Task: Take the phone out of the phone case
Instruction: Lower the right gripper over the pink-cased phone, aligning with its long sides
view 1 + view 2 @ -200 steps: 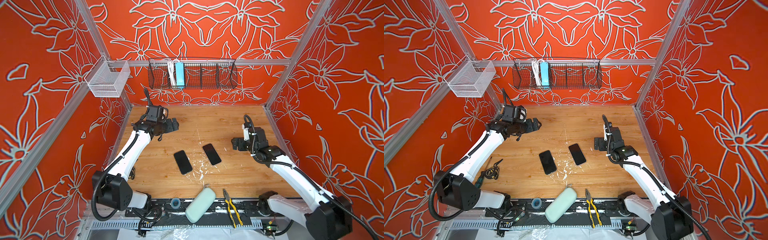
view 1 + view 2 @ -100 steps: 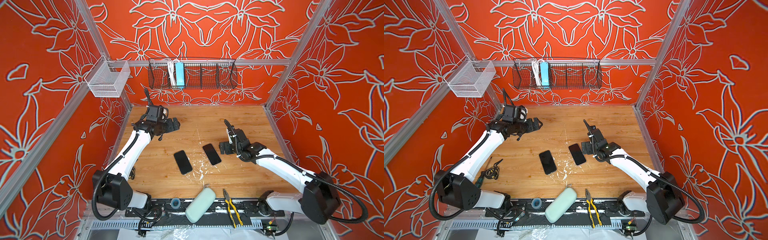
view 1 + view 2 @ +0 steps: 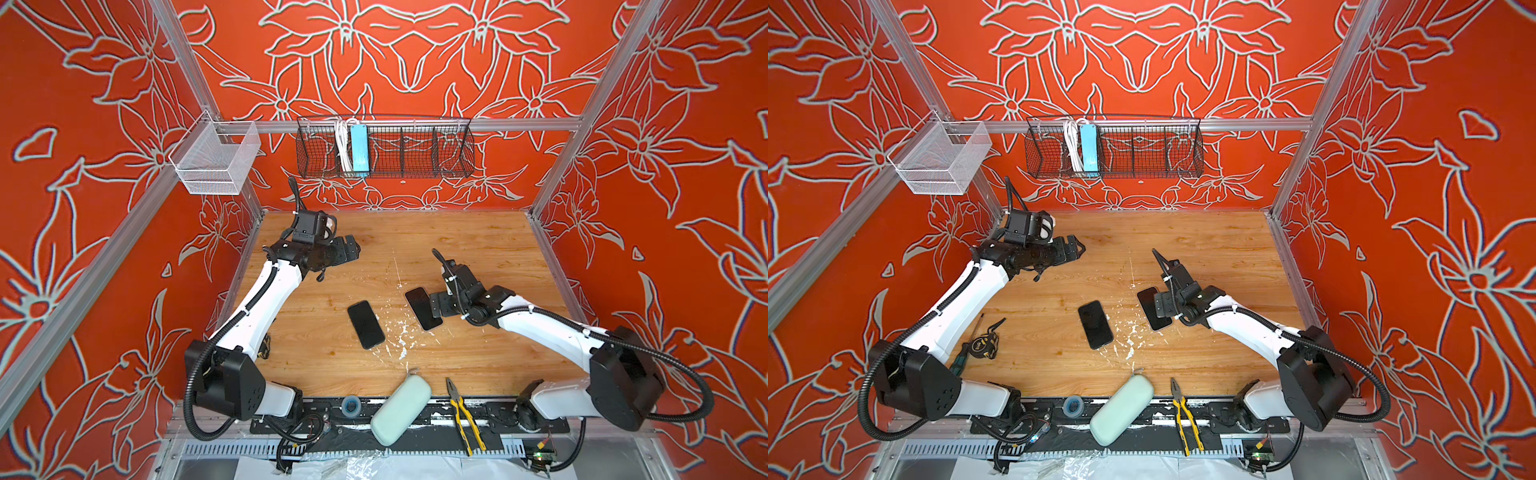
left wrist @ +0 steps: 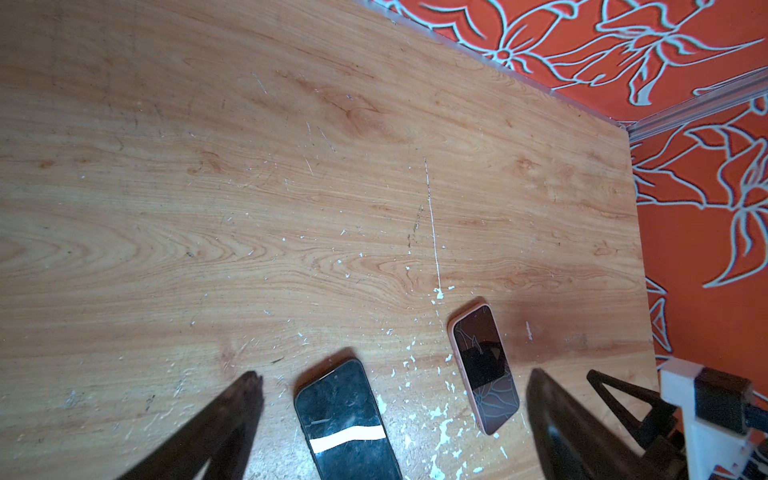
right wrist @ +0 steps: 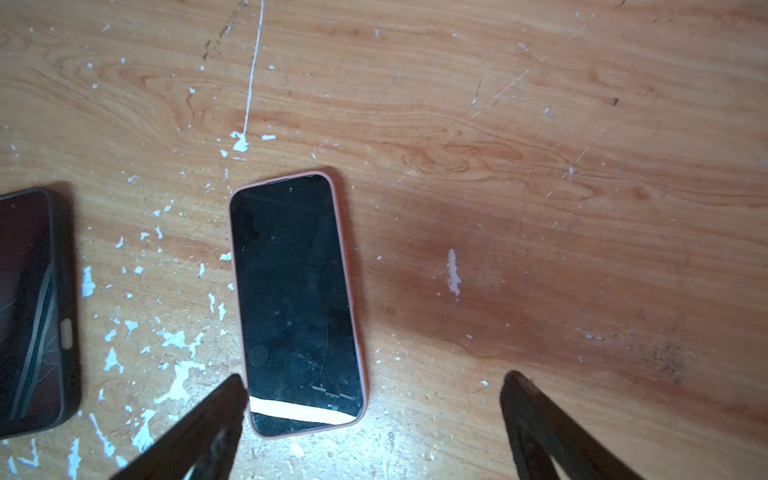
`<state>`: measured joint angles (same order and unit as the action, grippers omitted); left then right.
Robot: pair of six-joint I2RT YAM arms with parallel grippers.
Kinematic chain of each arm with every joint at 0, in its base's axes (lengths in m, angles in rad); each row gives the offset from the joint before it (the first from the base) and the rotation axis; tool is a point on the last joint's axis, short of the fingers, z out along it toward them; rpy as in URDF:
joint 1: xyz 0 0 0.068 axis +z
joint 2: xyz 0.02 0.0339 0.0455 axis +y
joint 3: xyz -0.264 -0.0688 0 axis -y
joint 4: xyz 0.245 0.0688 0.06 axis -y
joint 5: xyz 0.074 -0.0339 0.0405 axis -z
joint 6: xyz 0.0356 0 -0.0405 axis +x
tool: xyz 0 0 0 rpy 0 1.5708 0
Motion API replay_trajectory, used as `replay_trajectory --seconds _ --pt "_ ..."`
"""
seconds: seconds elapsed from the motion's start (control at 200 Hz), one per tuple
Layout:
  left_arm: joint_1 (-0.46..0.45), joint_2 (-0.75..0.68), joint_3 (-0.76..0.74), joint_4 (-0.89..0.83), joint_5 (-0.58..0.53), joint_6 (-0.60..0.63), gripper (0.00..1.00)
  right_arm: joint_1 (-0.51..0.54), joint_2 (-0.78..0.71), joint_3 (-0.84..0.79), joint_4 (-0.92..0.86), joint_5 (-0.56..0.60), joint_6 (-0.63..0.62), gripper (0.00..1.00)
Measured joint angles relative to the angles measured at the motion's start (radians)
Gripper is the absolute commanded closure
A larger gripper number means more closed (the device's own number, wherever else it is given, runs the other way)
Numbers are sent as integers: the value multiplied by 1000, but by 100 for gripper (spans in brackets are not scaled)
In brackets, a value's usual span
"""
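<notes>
A phone (image 5: 297,303) lies screen-up on the wooden tabletop (image 3: 457,249), seated in its pink case (image 5: 348,291), whose rim shows all around the glass. It rests just beside a dark second phone (image 3: 365,324), on that phone's right-arm side. White paint flecks (image 3: 401,336) speckle the wood between the two.

The right gripper (image 5: 374,384) hangs low at the cased phone's edge, on the side away from the dark second phone. Its jaws are spread wide and hold nothing. In the right wrist view one fingertip (image 5: 235,388) sits just beside a corner of the pink case, while its partner stands out over bare wood.

The left gripper (image 3: 353,250) is well apart from the dark second phone, toward the back wall, above the tabletop. Its jaws are equally wide and empty.

In front of the dark second phone, at the table's near edge, lie a mint-green zip case (image 3: 401,409) and yellow-handled pliers (image 3: 463,415). Beyond it, on the back wall, a black wire basket (image 3: 415,145) holds a blue power strip (image 3: 359,147).
</notes>
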<state>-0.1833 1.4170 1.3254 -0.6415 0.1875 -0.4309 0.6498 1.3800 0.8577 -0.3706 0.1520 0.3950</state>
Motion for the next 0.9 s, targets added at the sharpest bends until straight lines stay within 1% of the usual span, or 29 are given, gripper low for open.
replay_trajectory --seconds 0.225,0.445,0.896 --pt "0 0 0 0 6 -1 3 44 45 0 1 -22 6 4" --pt "0 0 -1 2 13 -5 3 53 119 33 2 -57 -5 4" --pt "0 -2 -28 14 -3 -5 3 71 196 92 7 -90 -47 4"
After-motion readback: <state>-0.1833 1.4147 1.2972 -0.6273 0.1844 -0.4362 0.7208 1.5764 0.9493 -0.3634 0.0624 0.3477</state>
